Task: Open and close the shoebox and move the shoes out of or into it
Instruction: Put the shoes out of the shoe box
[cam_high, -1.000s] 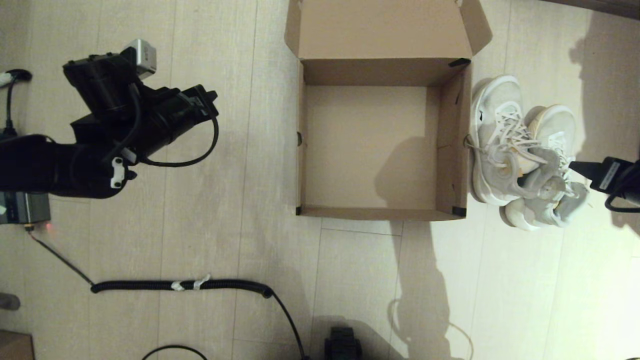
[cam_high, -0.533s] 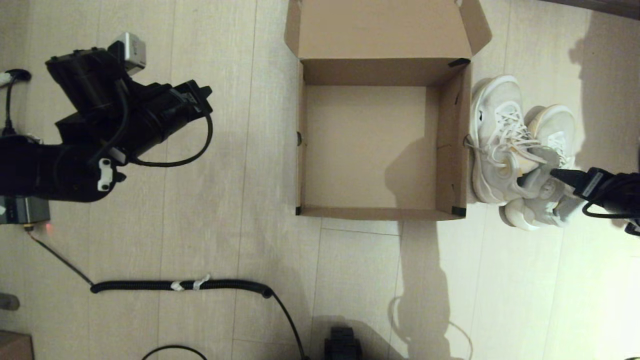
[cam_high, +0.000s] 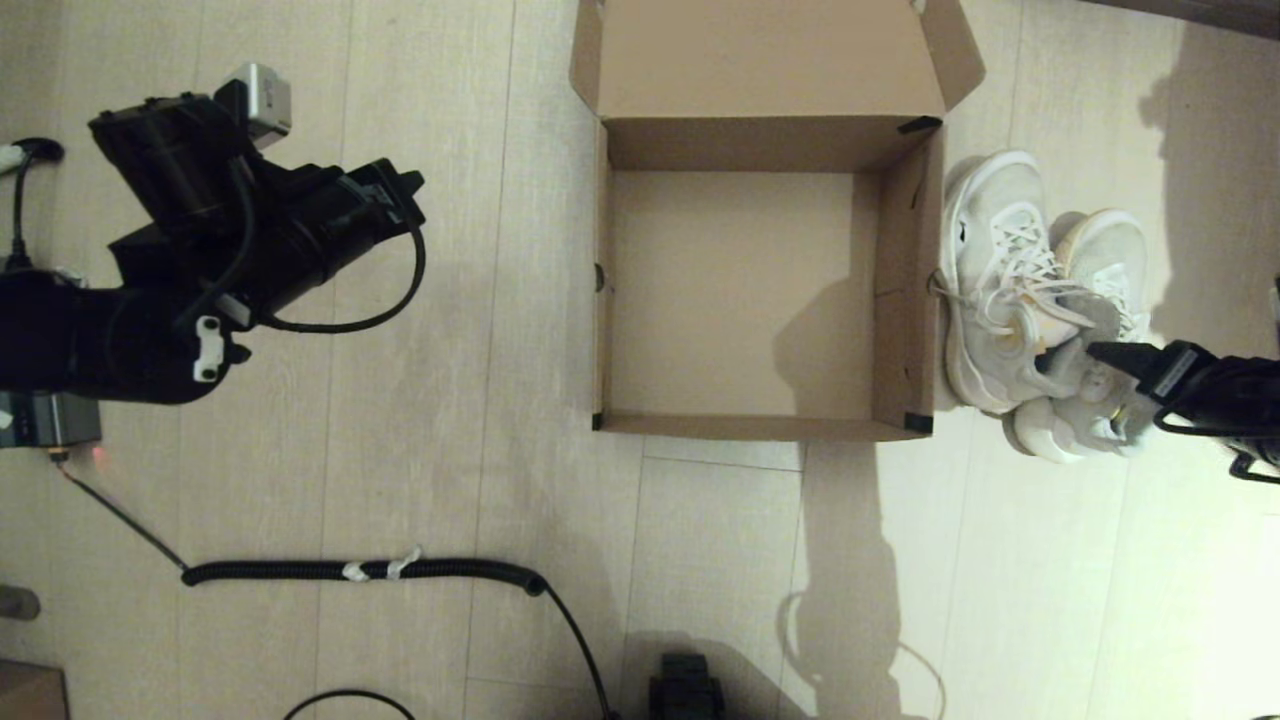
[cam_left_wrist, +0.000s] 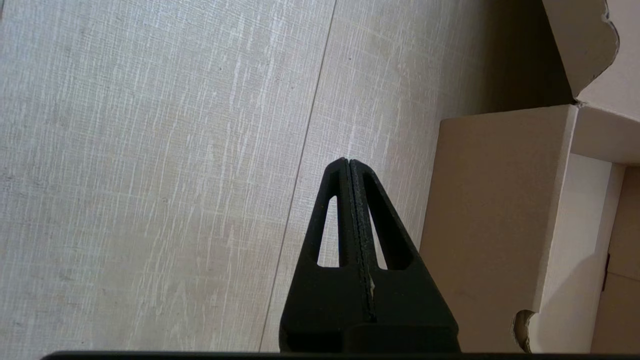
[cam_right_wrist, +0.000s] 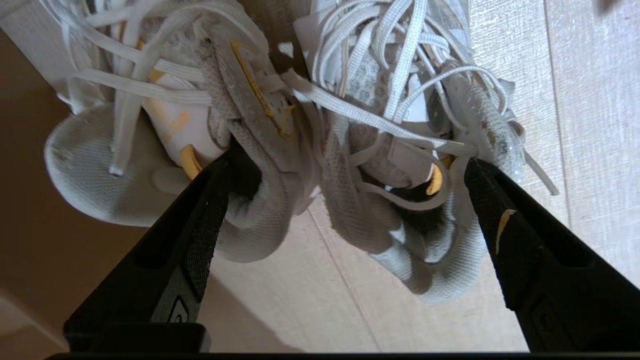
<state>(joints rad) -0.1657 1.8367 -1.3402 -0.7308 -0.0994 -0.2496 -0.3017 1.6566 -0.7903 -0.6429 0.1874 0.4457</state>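
The right hand (cam_right_wrist: 345, 190), its fingers spread wide around the heel collars of the shoes (cam_high: 1040, 310) on the floor just beside the open, empty shoebox (cam_high: 905, 330), is not yet closed, so lifting, loading and lid-closing remain, while the left hand (cam_left_wrist: 348, 165), pressed together, is parked well apart.

Black all over, both arms. On the left arm (cam_high: 150, 300), chunky black blocks, a small silver-grey box (cam_high: 256, 95) on top, a thin black cable (cam_high: 400, 290) looping out and back, and a little white tag (cam_high: 208, 352) with two dark dots. Left pincer (cam_left_wrist: 348, 167): two black fingers shaped like thin triangles, each with a long hole, rough ridged inner faces. Right pincer (cam_right_wrist: 350, 165): same black triangle fingers (cam_right_wrist: 505, 225), a small yellowish mark on one, a white ring logo on the other.
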